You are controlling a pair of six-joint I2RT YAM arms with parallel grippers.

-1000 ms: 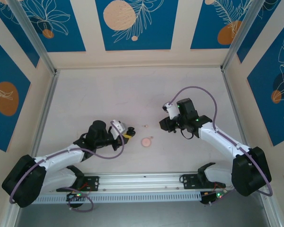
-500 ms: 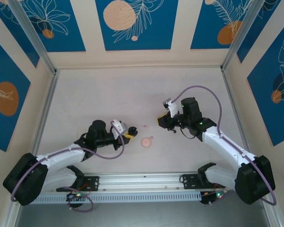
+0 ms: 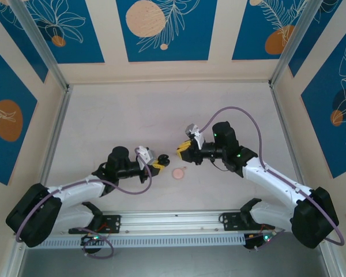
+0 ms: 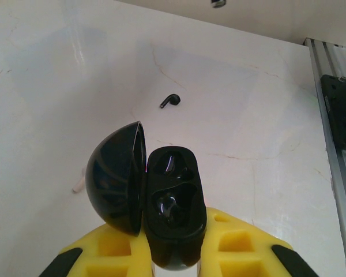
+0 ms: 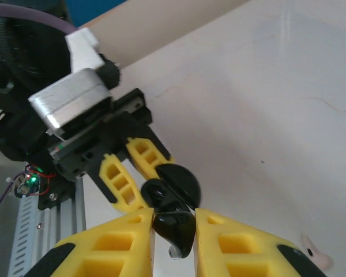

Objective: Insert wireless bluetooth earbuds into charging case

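My left gripper (image 4: 173, 245) is shut on the black charging case (image 4: 172, 213), which it holds upright with the lid (image 4: 115, 179) swung open to the left and both wells showing. My right gripper (image 5: 174, 222) is shut on a black earbud (image 5: 176, 229), just short of the case (image 5: 170, 187) and higher than it. In the top view the right gripper (image 3: 179, 152) is close to the left gripper (image 3: 157, 165), a small gap apart. Another black earbud (image 4: 170, 101) lies on the table beyond the case.
A round pale pink case (image 3: 178, 172) lies on the table just in front of the two grippers. A pale pink earbud (image 5: 315, 258) lies on the table below my right gripper's fingertips. The white tabletop (image 3: 132, 115) stretches to the walls.
My right arm has swung left with the black earbud, closing most of the gap to the left gripper. The left arm and its case have barely moved.
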